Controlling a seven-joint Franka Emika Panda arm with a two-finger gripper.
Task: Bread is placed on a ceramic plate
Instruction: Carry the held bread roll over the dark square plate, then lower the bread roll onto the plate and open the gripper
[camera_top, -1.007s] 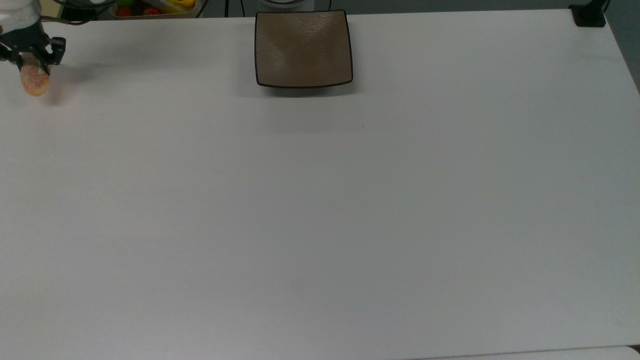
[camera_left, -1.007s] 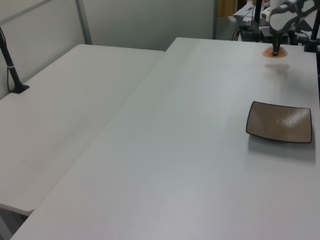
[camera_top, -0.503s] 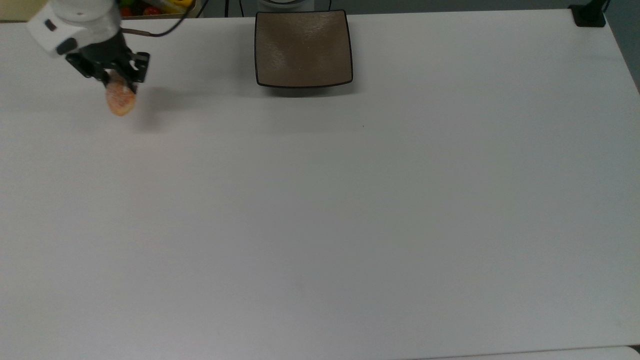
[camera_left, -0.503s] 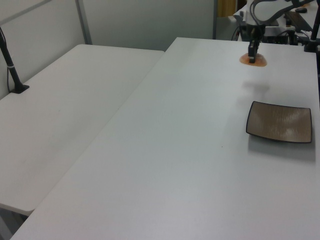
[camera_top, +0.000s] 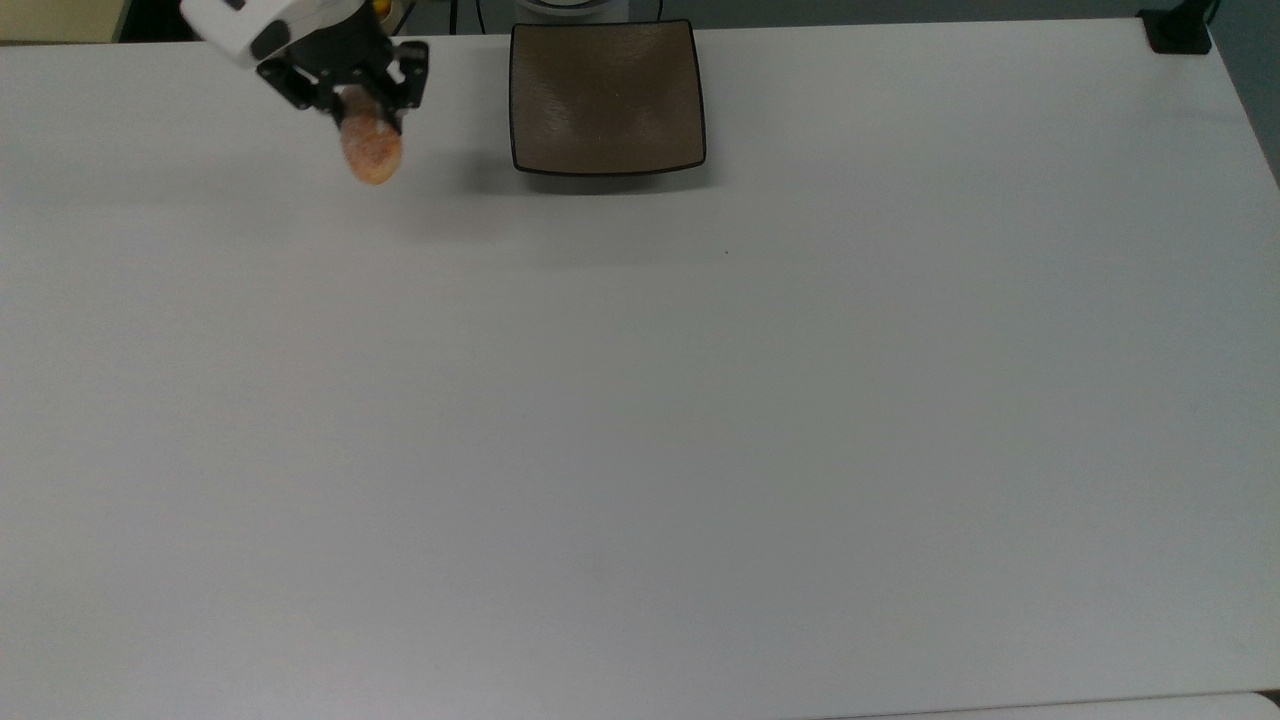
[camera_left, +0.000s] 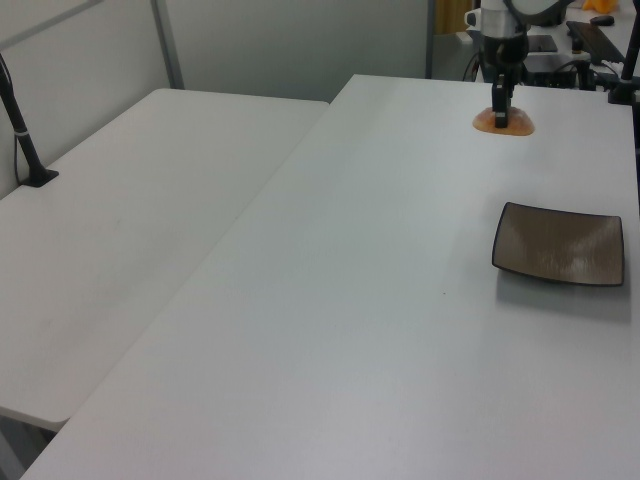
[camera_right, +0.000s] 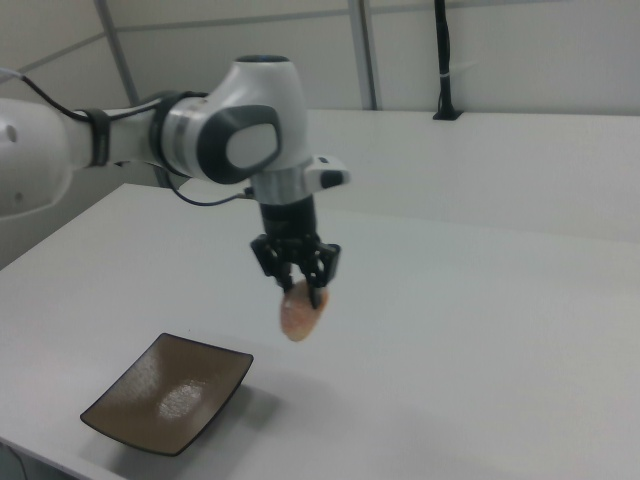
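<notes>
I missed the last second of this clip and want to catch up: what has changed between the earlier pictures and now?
The gripper, still shut on the small oval orange-brown bread roll, has carried it toward the top view's right, from near the table's left edge to just short of the square brown ceramic plate. The roll hangs above the white table, not yet over the plate. The plate has not moved and holds nothing.
</notes>
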